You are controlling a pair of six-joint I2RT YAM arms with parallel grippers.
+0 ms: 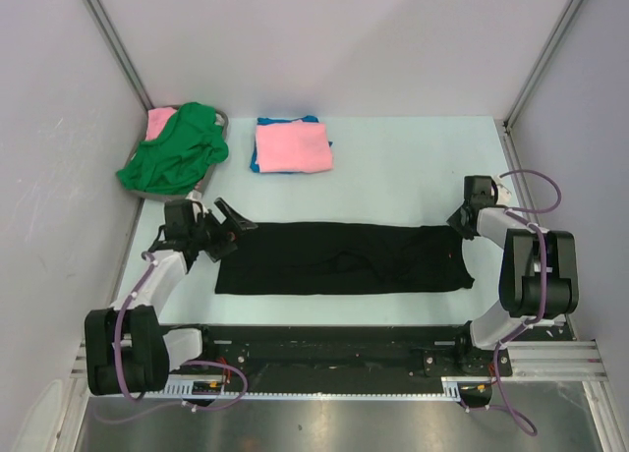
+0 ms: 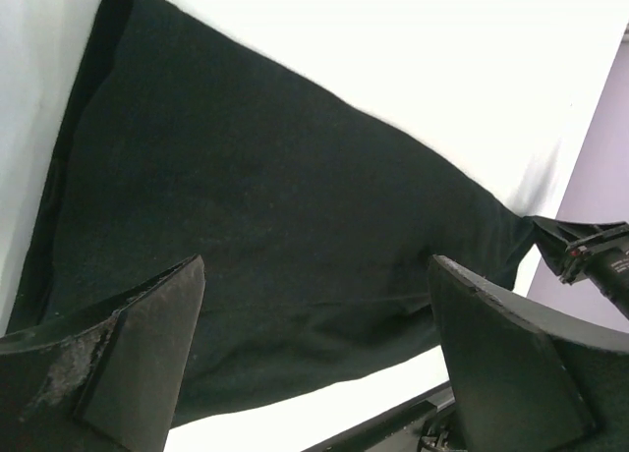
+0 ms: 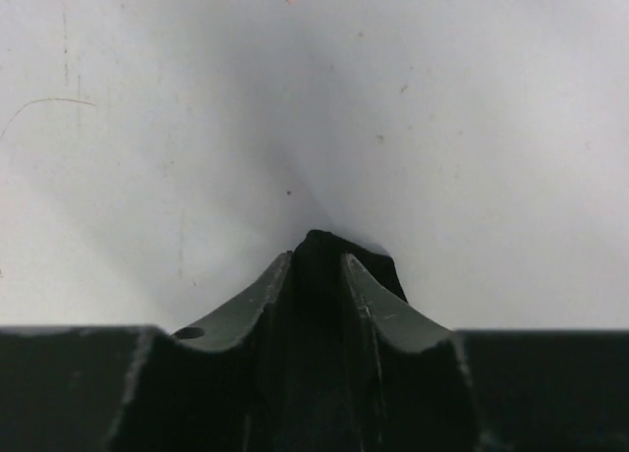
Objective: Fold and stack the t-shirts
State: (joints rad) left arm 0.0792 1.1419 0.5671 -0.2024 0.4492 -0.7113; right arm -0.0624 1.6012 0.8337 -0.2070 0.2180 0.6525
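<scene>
A long black t-shirt lies flat across the table, folded into a narrow band. My right gripper is at its right end, and in the right wrist view the fingers are shut on a pinch of the black cloth. My left gripper hovers open at the shirt's left end. In the left wrist view its wide-apart fingers frame the black t-shirt with nothing between them. A folded pink t-shirt rests on a blue one at the back.
A green t-shirt is heaped in a basket at the back left, with pink cloth showing behind it. Side walls close in on both sides of the table.
</scene>
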